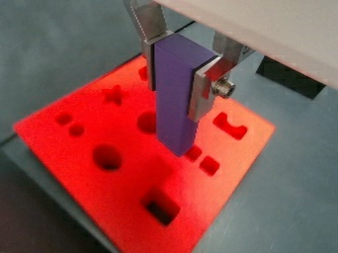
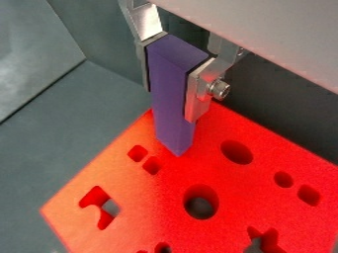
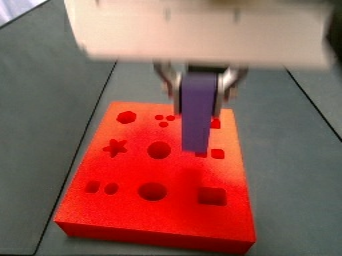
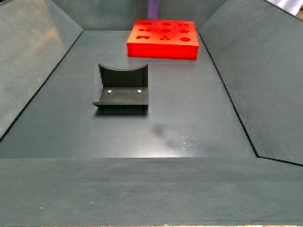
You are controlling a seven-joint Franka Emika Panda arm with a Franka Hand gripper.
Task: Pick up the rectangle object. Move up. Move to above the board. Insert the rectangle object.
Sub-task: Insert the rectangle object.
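dark grey flooring [image 4: 178, 115] with sloping walls surrounds the scene, where the fixture [image 4: 122, 89] stands on the floor well apart from the board [image 4: 164, 40] at the far end. over the board's red face [image 1: 126, 148] the gripper [image 1: 181, 69] hangs with its silver fingers [image 1: 201, 94] clamped on the rectangle object [image 1: 176, 94], seen in both wrist views. the purple block [image 2: 172, 94] is upright, its lower end above the board near a notched hole [image 1: 232, 125]; contact cannot be told. in a side view the block [image 3: 198, 110] hangs over the board [image 3: 160, 190].
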